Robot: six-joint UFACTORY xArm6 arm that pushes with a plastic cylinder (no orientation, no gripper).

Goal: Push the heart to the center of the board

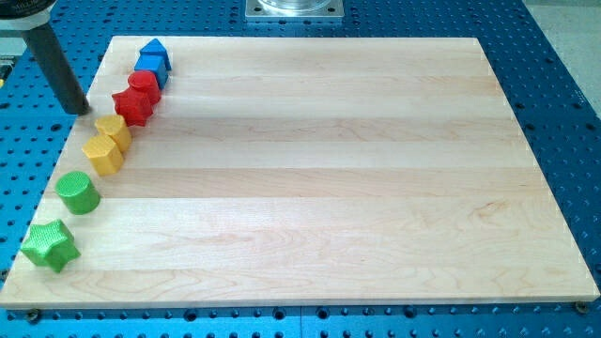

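Several blocks stand in a row along the board's left edge. From the view's top down they are a blue house-shaped block (pixel 153 58) with a second blue block tight behind it, two red blocks (pixel 143 84) (pixel 131 105), two yellow blocks (pixel 114 130) (pixel 103 153), a green cylinder (pixel 78 192) and a green star (pixel 49 244). The upper yellow block may be the heart, but its shape is hard to make out. My tip (pixel 81 111) is at the board's left edge. It is just left of the lower red block and not touching it.
The wooden board (pixel 319 178) lies on a blue perforated table (pixel 563 113). A metal base plate (pixel 295 9) sits beyond the board's top edge. The dark rod (pixel 56 61) slants up to the view's top left corner.
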